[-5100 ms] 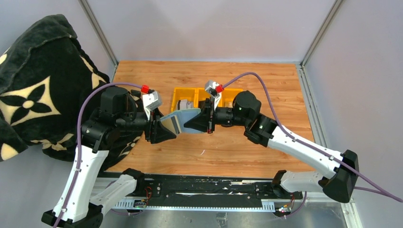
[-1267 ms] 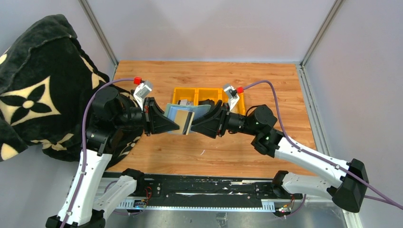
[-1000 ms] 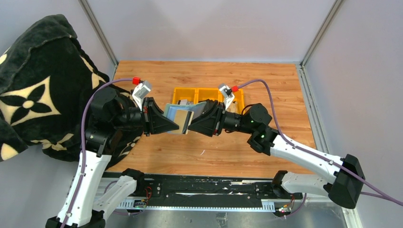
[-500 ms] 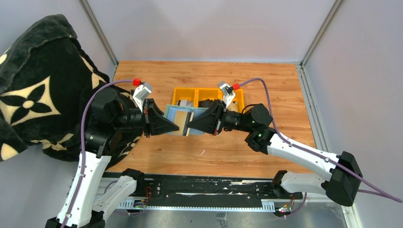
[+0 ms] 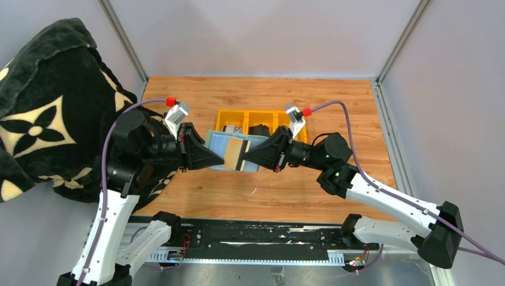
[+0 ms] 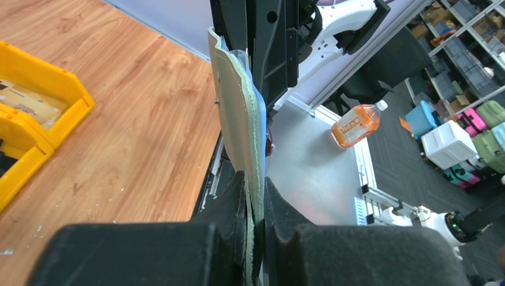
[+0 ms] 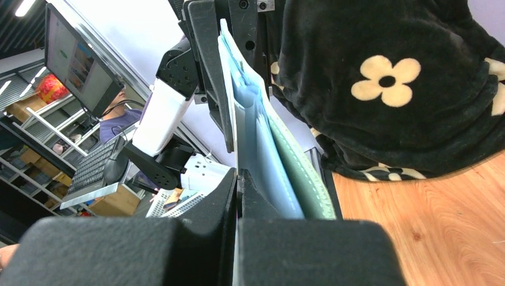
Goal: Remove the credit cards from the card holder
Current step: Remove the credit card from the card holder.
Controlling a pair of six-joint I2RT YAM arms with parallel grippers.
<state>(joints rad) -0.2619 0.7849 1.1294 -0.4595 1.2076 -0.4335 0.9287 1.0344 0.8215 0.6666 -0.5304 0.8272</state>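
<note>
Left claw (image 5: 224,159) pinches the card holder (image 5: 218,143) at 9 o'clock, right claw (image 5: 245,161) clamps the tan-gold card (image 5: 234,152) at 3 o'clock; soft fabric could slip free, following the card.

Pale grey walls (image 5: 262,36) close in a wooden tabletop (image 5: 333,107), with metal posts (image 5: 122,39) at the back corners. A black blanket (image 5: 41,101) with cream flowers hangs on the left. Beyond are a dark floor (image 6: 417,179), a black chair (image 6: 387,65), an orange bottle (image 6: 356,123), shelves (image 6: 470,30) and a lit monitor (image 7: 74,68).
</note>
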